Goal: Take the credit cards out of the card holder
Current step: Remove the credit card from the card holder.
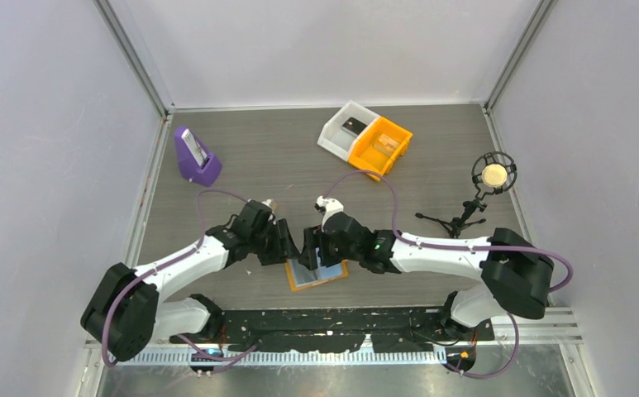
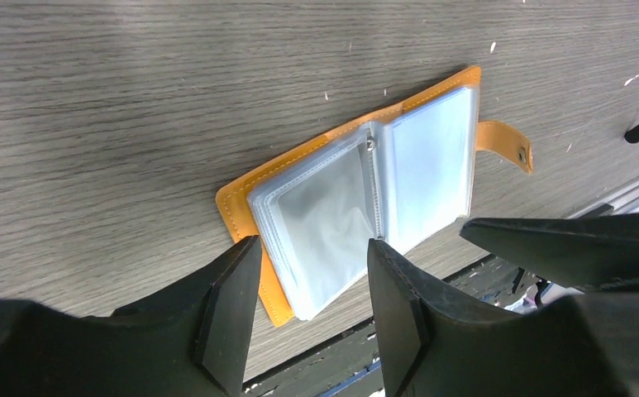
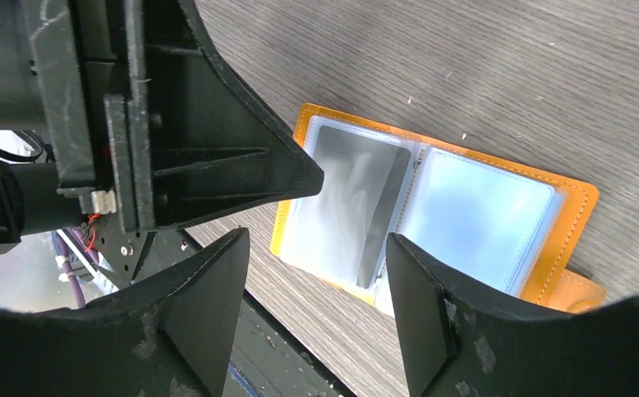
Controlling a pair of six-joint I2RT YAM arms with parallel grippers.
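Left gripper [image 2: 312, 318] hangs over the open card holder [image 2: 427, 157], jaws half apart above its left sleeves, nothing clamped that I can see. Right gripper [image 3: 316, 314]: jaws wide, empty, over the same sleeves. Card holder lies flat on the table [image 2: 134, 124] near the front edge, between both grippers.

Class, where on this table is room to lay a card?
Free: between purple stand and white bin; also between orange bin and microphone. Crowded: near edge, left gripper and right gripper over the card holder.
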